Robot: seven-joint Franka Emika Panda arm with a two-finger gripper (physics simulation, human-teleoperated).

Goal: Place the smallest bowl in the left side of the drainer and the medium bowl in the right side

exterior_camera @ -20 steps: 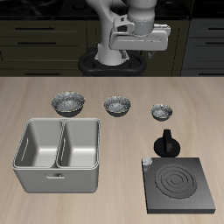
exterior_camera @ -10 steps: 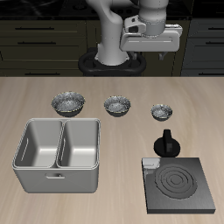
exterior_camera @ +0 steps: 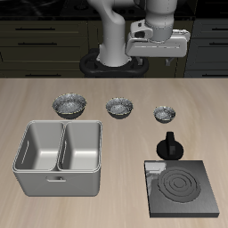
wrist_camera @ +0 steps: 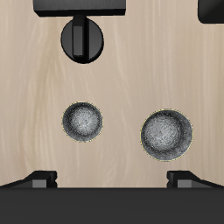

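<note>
Three speckled metallic bowls stand in a row on the wooden table. The smallest bowl point(exterior_camera: 164, 113) point(wrist_camera: 82, 121) is at one end, and the medium bowl point(exterior_camera: 119, 108) point(wrist_camera: 166, 133) is in the middle. The drainer point(exterior_camera: 80, 185), a light grey two-compartment tub, stands nearer the front edge, and both compartments are empty. My gripper point(exterior_camera: 158, 60) point(wrist_camera: 114, 179) hangs high above the table behind the smallest bowl. It is open, with its fingers spread wide and nothing between them. The wrist view looks straight down on two of the bowls.
The largest bowl point(exterior_camera: 69, 107) sits at the other end of the row, behind the drainer. A black round object with a handle point(exterior_camera: 169, 145) point(wrist_camera: 83, 38) stands in front of the smallest bowl, beside a black stove plate point(exterior_camera: 183, 187).
The arm has swung sideways from behind the medium bowl to behind the smallest bowl. The bowls and the drainer have not moved.
</note>
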